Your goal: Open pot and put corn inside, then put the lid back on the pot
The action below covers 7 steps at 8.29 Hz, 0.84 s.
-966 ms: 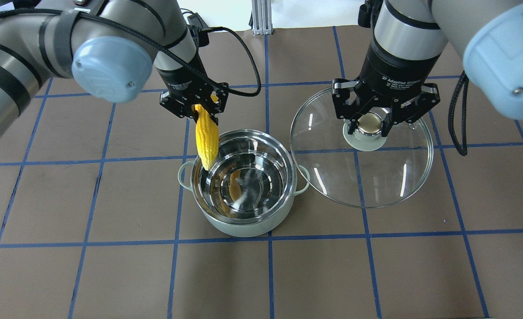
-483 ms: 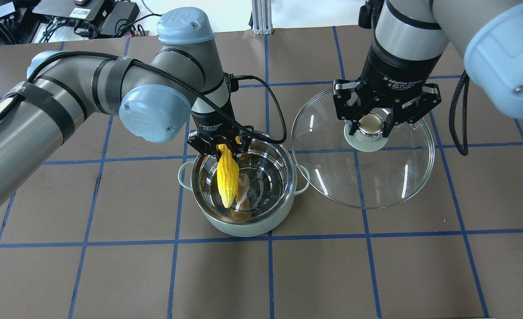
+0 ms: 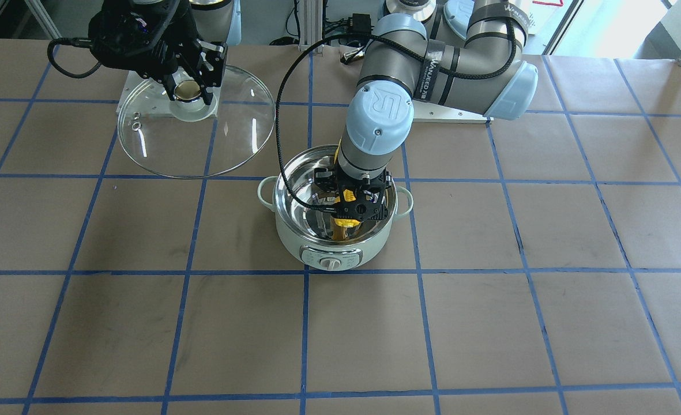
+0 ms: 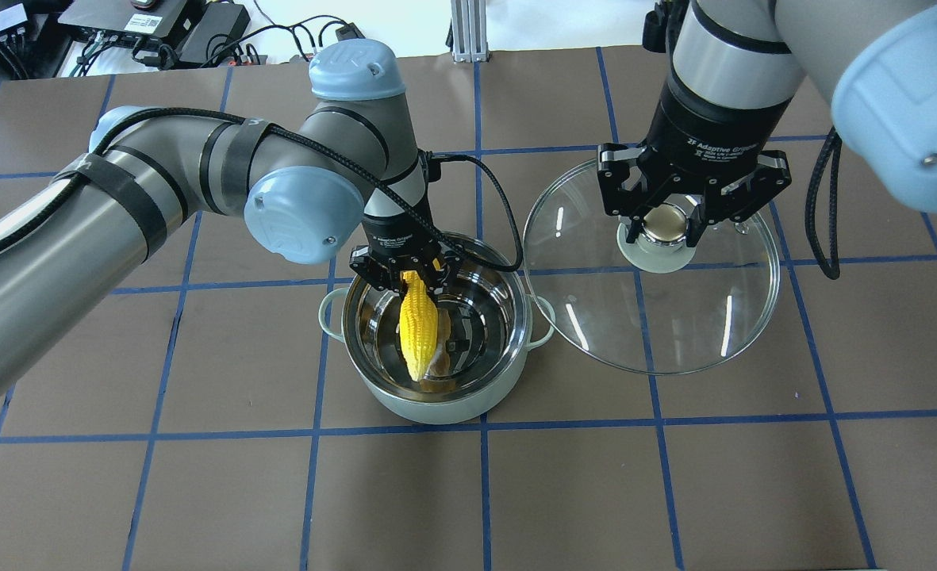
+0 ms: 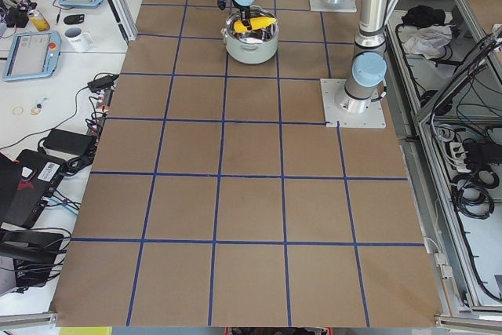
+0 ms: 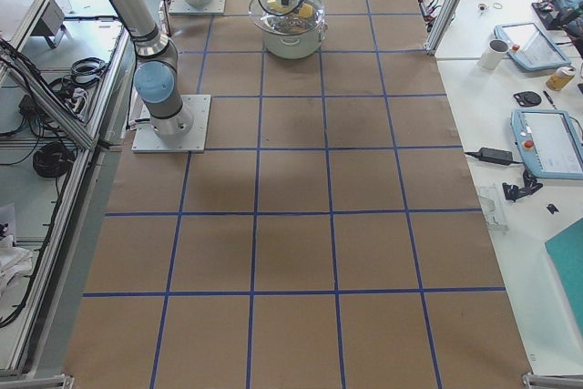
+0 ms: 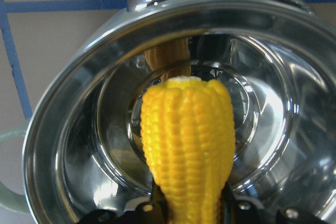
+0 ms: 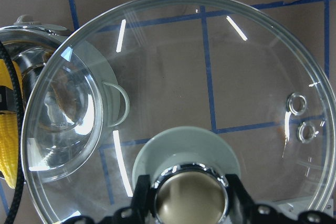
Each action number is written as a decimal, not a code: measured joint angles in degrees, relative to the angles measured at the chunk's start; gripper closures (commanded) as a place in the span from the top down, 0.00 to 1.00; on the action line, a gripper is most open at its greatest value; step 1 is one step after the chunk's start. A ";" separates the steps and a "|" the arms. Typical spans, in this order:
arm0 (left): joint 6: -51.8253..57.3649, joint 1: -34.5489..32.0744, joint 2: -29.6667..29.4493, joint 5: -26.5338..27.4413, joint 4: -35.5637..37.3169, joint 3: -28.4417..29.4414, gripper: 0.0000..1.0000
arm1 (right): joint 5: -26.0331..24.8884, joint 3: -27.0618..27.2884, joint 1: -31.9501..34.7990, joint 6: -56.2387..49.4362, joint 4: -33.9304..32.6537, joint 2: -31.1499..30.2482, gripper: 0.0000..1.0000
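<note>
Left wrist-mounted: bright yellow corn [image 7: 188, 145] against shiny steel pot [image 7: 58, 129] interior.

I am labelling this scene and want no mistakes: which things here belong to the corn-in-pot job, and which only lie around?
Belong to the job:
pot
corn, gripped by the left gripper
lid, held by its knob in the right gripper

Just lying about:
mug on the side bench
teach pendant on the same bench
</note>
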 measured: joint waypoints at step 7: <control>-3.04 0.29 1.66 0.95 -0.67 1.06 1.00 | -0.14 0.00 -0.08 -1.24 0.14 0.04 0.35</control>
